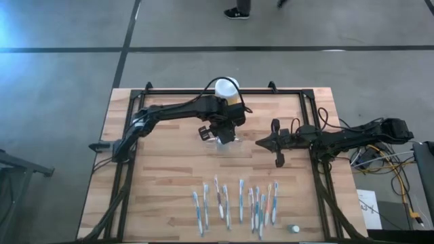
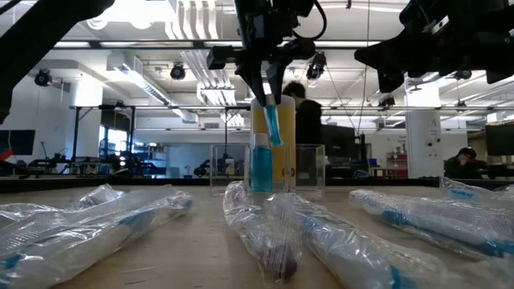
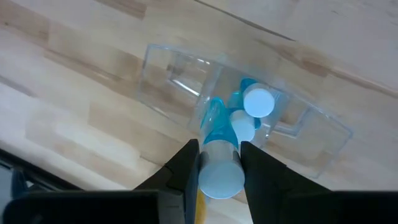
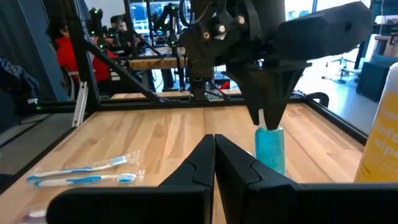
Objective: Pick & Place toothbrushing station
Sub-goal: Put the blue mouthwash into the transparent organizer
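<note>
L gripper (image 3: 217, 163) clamps a blue tube (image 3: 219, 168) over the clear holder (image 3: 168, 78), mid-table, far side. R gripper (image 4: 214, 152) closed, empty, to the right.

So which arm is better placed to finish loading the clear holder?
Left. The left gripper is shut on a blue tube directly over the toothbrushing station. The right gripper waits beside it, shut and empty.
</note>
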`<act>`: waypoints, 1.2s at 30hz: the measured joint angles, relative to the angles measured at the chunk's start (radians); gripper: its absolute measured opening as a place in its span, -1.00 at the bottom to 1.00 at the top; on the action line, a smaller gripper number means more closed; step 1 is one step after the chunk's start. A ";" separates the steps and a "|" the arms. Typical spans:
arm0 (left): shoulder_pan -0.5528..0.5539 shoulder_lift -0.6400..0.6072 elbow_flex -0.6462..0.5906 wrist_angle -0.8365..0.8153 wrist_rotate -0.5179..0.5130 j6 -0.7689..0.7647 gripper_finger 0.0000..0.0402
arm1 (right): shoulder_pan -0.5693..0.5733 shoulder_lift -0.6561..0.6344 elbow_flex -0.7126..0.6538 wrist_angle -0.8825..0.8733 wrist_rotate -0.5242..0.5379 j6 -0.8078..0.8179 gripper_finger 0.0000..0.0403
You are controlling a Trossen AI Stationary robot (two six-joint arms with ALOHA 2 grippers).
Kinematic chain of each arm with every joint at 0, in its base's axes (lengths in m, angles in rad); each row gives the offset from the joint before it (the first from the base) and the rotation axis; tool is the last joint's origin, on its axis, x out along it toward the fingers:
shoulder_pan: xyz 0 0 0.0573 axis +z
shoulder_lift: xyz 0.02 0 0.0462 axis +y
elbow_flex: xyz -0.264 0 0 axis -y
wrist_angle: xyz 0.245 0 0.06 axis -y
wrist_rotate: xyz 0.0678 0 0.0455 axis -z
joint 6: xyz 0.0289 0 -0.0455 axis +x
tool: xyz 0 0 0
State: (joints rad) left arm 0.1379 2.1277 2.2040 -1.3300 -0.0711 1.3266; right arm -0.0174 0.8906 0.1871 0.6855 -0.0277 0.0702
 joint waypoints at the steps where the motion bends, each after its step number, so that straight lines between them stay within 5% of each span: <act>1: 0.000 0.000 0.000 0.002 0.000 0.000 -0.51 | 0.000 0.000 0.000 0.000 0.000 -0.002 -0.96; 36: 0.061 0.007 -0.193 0.188 0.009 0.046 -0.51 | 0.000 0.000 0.000 0.000 -0.001 -0.025 -0.96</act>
State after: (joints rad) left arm 0.1986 2.1351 2.0109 -1.1423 -0.0620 1.3724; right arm -0.0174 0.8906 0.1871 0.6857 -0.0284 0.0452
